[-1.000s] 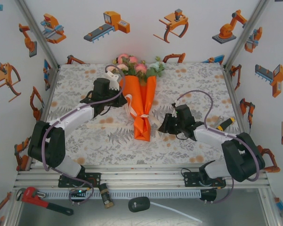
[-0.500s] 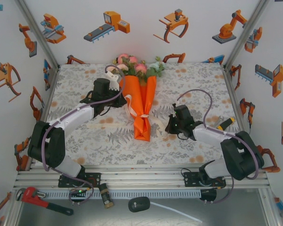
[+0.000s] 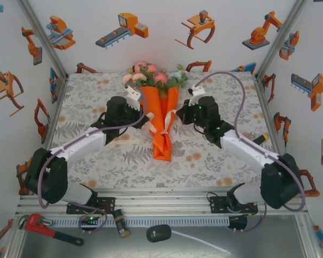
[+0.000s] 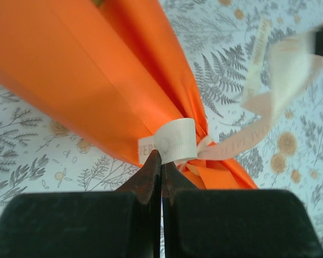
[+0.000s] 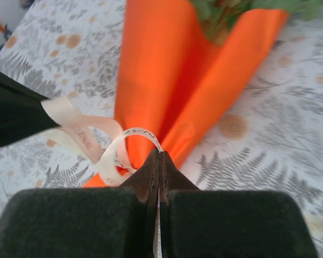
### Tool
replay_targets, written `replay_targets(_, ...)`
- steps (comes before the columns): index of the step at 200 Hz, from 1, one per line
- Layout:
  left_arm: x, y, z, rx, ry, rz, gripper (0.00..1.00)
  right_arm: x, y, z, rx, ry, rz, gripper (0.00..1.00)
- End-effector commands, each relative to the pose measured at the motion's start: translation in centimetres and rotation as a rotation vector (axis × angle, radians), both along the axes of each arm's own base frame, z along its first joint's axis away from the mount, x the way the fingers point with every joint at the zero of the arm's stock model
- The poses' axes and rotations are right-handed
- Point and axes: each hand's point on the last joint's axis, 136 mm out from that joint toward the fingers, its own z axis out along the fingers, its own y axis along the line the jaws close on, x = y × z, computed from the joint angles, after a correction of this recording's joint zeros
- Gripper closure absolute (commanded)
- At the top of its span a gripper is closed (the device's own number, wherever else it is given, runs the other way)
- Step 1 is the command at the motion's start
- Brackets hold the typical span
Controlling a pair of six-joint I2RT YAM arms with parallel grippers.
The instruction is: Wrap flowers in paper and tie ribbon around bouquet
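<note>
The bouquet [image 3: 162, 121] lies in the middle of the table [image 3: 215, 156], its wide end toward the far edge and its narrow folded end toward the near edge. The flowers [image 3: 151, 72], pink and cream heads with green leaves, spill out of the orange paper [image 3: 159, 102] close to the far edge. The ribbon [image 3: 151, 120] is looped around the cone's waist, roughly midway along it.

Both arms reach in from the 2 sides. The left gripper [image 3: 146, 114] is raised above the cone's left side; in the left wrist view its fingers are pressed together [image 4: 161, 164], pinching a cream loop of the ribbon [image 4: 176, 141] up above the paper. The right gripper [image 3: 178, 114] is raised above and beside the cone's right side, fingers closed [image 5: 159, 161] on a strand of the ribbon [image 5: 118, 148] that arches out from their tips
</note>
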Motion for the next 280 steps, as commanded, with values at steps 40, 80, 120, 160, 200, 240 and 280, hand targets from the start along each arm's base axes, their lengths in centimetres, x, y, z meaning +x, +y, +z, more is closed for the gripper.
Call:
replay_targets(40,-4.5,-1.6,3.5,0.093,-0.355,-0.157,1.00,1.7,4.9,1.5,0.051,0.060,0.113,1.00)
replay_targets(80,-5.1,-1.9,3.2,0.090,-0.356,-0.157,1.00,2.9,9.5,0.7,0.151,0.148,0.251,1.00)
replay_targets(120,-5.2,-1.6,3.8,0.086,-0.376,-0.144,1.00,-0.1,15.5,-0.2,0.166,0.223,0.487,0.87)
replay_targets(160,-4.6,-1.7,3.3,0.093,-0.354,-0.124,1.00,2.1,11.6,1.0,0.212,0.236,0.373,0.62)
replay_targets(200,-3.6,-2.1,3.3,0.075,-0.325,-0.089,1.00,1.8,8.6,0.8,0.173,0.227,0.337,0.59)
replay_targets(240,-1.4,-2.0,2.5,0.087,-0.197,-0.001,1.00,-0.7,4.2,0.8,0.233,0.059,0.369,0.48)
replay_targets(280,-1.0,-2.1,2.4,0.064,-0.188,0.006,1.00,-3.8,4.3,1.6,0.234,-0.132,0.519,0.36)
